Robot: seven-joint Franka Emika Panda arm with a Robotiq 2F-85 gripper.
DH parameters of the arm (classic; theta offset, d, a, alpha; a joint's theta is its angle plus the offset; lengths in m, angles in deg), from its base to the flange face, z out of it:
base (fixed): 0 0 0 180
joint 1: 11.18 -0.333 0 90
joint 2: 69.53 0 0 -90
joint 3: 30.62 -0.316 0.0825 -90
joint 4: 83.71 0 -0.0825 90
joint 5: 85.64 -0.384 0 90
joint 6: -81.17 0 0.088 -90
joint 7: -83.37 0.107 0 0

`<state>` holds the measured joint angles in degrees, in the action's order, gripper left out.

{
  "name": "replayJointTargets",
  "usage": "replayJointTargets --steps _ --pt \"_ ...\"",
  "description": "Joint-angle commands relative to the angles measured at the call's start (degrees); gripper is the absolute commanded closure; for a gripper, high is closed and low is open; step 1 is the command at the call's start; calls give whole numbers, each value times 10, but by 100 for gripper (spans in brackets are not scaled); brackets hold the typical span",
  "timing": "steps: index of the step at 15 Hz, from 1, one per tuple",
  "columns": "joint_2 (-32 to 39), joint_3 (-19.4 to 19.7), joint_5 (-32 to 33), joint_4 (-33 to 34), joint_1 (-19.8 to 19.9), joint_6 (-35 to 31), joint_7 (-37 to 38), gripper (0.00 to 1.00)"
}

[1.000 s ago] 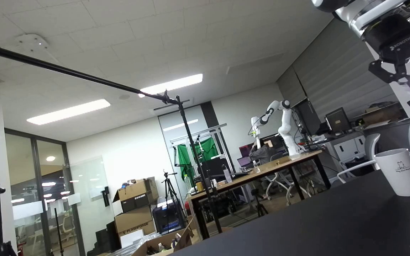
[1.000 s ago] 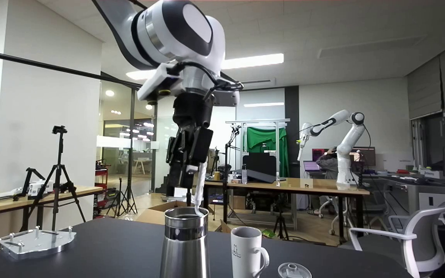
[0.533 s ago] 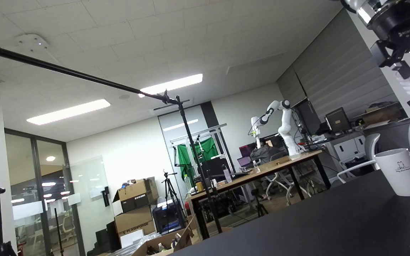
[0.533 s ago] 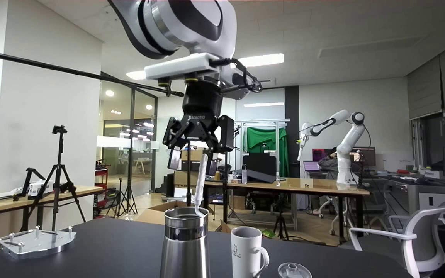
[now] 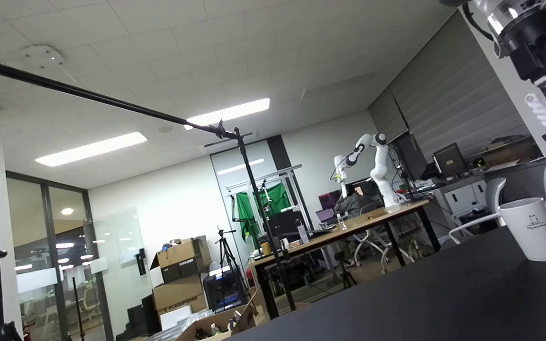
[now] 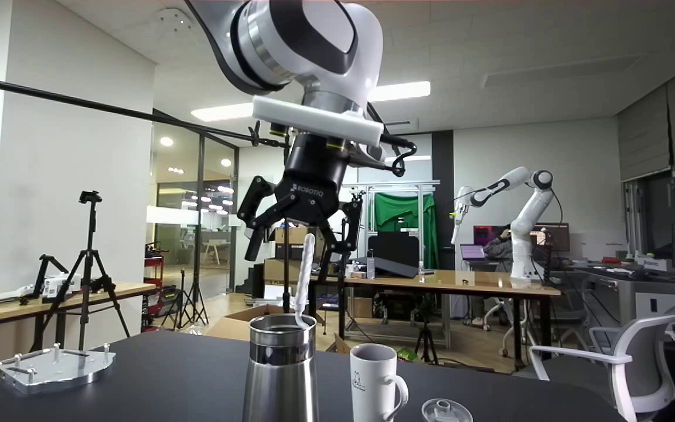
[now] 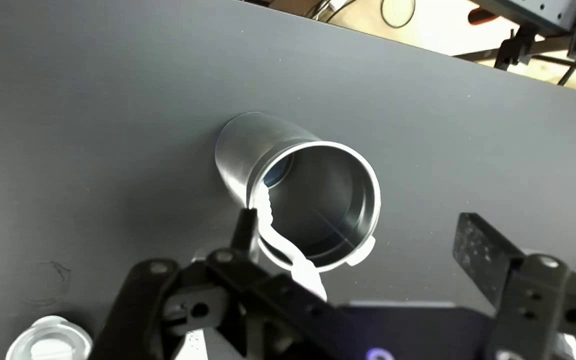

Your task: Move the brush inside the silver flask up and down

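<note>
Likely pre-grasp, with gripper spread near the brush in the silver flask, in from the bench edge: next, align and close.

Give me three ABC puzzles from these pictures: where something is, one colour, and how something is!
1. Where does the brush stand? A on the chair; B in the silver flask; C on the floor.
2. What colour is the mug? A red; B green; C white.
3. How is the gripper? A open; B shut; C shut on the mug.

1 B: it sticks up out of the silver flask's mouth.
2 C: its outside looks white in both exterior views.
3 A: its fingers stand wide apart in the wrist view.
</note>
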<state>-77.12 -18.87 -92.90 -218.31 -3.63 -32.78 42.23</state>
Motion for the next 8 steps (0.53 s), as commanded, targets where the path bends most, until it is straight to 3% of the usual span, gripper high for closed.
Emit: replayJointTargets --steps 1,8 --pt "36 -2 -7 52 -5 50 -55 0" --pt "85 -29 50 120 -5 73 -16 0"
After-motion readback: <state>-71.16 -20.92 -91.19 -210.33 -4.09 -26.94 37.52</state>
